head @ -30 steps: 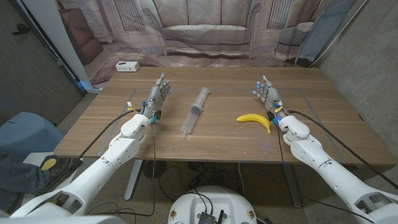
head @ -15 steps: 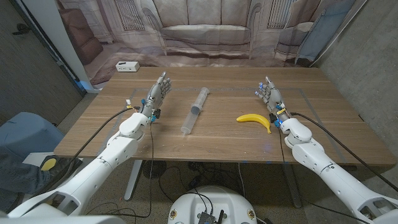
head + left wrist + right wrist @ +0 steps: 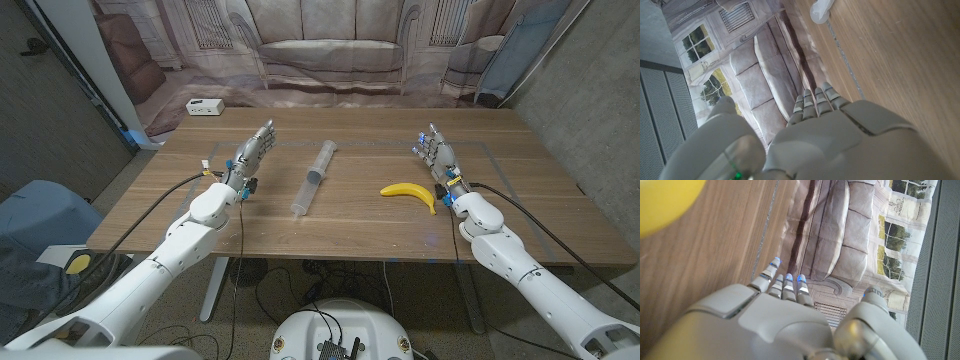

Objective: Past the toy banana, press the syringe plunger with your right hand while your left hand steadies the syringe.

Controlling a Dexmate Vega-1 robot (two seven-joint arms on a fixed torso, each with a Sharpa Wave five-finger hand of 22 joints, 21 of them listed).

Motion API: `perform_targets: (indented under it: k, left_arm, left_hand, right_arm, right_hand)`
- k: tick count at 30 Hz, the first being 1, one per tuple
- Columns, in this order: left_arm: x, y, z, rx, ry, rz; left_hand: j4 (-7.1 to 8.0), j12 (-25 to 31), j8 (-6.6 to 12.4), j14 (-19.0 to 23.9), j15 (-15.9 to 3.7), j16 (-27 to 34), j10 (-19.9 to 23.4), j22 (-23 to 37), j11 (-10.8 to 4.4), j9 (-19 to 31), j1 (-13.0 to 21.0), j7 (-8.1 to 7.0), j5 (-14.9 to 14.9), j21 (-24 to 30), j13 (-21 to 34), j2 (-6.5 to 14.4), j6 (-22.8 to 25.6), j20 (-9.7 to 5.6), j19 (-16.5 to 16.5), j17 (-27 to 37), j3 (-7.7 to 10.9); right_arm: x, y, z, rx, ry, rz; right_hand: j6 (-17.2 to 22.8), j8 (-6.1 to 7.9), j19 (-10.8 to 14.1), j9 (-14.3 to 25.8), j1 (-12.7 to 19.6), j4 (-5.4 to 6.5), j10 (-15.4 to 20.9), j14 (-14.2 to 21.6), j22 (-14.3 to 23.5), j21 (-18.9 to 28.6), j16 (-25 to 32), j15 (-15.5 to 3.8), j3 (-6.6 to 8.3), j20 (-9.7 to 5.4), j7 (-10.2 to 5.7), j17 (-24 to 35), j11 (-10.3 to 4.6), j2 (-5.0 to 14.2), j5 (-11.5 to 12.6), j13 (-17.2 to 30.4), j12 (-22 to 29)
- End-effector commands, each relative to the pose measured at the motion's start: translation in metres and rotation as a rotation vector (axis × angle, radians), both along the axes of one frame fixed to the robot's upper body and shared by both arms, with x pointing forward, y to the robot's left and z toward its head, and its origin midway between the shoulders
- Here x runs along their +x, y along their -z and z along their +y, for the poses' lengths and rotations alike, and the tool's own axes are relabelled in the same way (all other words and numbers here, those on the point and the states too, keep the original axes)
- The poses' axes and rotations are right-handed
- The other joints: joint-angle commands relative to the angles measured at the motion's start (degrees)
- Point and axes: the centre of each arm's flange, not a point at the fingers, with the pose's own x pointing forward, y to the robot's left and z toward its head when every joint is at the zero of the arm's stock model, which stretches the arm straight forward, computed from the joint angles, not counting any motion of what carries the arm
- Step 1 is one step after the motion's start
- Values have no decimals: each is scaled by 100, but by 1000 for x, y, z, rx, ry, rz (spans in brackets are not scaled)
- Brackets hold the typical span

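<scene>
1. The syringe (image 3: 314, 178) lies on the desk (image 3: 350, 225) about midway between the two arms, its long axis running near-to-far with a slight lean – the far end sits a little right of the near end. I cannot tell from the head view which end carries the plunger (both ends look pale and blurred).

2. The toy banana (image 3: 409, 193) lies to the right of the syringe, apart from it, directly between the syringe and the right robot hand (image 3: 434, 152). A yellow curve of it also shows in the right wrist view (image 3: 660, 202).

3. The right robot hand holds nothing; its fingers are extended and apart, pointing to the far side. It is just beside the banana's right end, on the far side of it.

4. The left robot hand (image 3: 253, 153) is likewise empty, fingers straight and reaching far. It stands left of the syringe, with bare desk between them.

5. The relation that matters – the syringe lies leftward of the right robot hand with the banana in the way, so that hand probably has to pass the banana, while the left has an unobstructed path rightward to the barrel.
</scene>
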Motion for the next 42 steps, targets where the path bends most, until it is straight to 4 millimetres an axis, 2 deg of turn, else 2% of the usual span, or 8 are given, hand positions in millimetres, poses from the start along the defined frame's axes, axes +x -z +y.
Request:
perform_targets:
  k: [1, 5, 6, 13, 21, 33, 42]
  left_arm:
    - [-18, 4, 2, 88, -117, 4]
    - [-31, 3, 0, 112, -216, 5]
    - [-34, 3, -1, 118, -244, 3]
    - [-45, 5, -11, 136, -347, -12]
    - [-52, 7, -19, 188, -360, 0]
    - [-60, 4, -21, 332, -404, 53]
    - [-66, -4, -34, 406, -472, 61]
  left_hand:
    - [-105, 31, 42, 133, -10, 46, 123, 14, 10, 27, 160, 22, -48, 5, 9, 3, 100, 58, 124, 28, 44]
    - [-289, 116, 92, 493, -25, 104, 425, 31, 29, 35, 377, 27, -131, 50, 24, -14, 421, 145, 476, 33, 104]
    - [-347, 142, 88, 605, -32, 119, 522, 35, -41, 37, 439, 33, -147, 69, 28, -33, 474, 156, 595, 34, 116]
    - [-584, 222, 150, 1009, -39, 151, 879, 45, -61, 45, 726, 13, -175, 120, 40, -76, 914, 273, 996, 30, 193]
    - [-674, 232, 162, 1134, -64, 145, 977, 46, -133, 48, 827, -52, -178, 121, 44, -146, 1068, 312, 1114, 29, 198]
    - [-729, 130, 49, 1022, -23, 38, 812, 50, -13, 53, 911, 0, -188, 38, 52, -172, 940, 319, 1044, 30, 212]
    - [-742, 132, 42, 1063, -15, 36, 849, 52, -32, 54, 931, 19, -191, 27, 55, -189, 969, 354, 1070, 31, 210]
  right_arm:
    - [-9, 4, -1, 6, 6, -7]
    - [-11, 4, -2, 2, 4, -18]
    - [-11, 4, -2, 4, 3, -20]
    - [-13, 3, -12, 9, -5, -35]
    - [-19, 8, -19, 25, -4, -44]
    - [-29, 17, -21, 33, 14, -47]
    - [-31, 18, -22, 39, 20, -51]
  right_hand:
    - [75, 33, 48, 10, 54, -1, 50, 16, 33, -15, 1, 23, 24, 12, -9, 9, 12, 2, 20, 19, 2]
    - [78, 31, 52, 11, 56, 0, 50, 21, 34, -21, -1, 24, 25, 16, -4, 10, 10, 7, 20, 19, -4]
    - [81, 32, 51, 11, 56, 0, 51, 23, 34, -23, -1, 23, 24, 16, -9, 10, 13, 7, 20, 19, -5]
    - [81, 27, 57, 11, 61, -2, 57, 31, 34, -34, -6, 29, 23, 20, -14, 9, 10, 5, 20, 20, -12]
    - [84, 22, 64, 11, 58, 0, 90, 37, 35, -47, -12, 23, 19, 22, -11, 11, 19, 5, 18, 21, -12]
    - [89, 17, 75, 12, 61, -1, 112, 40, 35, -63, -23, 24, 15, 23, -13, 12, 20, 3, 17, 22, -19]
    - [92, 15, 80, 12, 65, -2, 124, 44, 35, -75, -30, 24, 14, 23, -11, 12, 25, 3, 17, 23, -25]
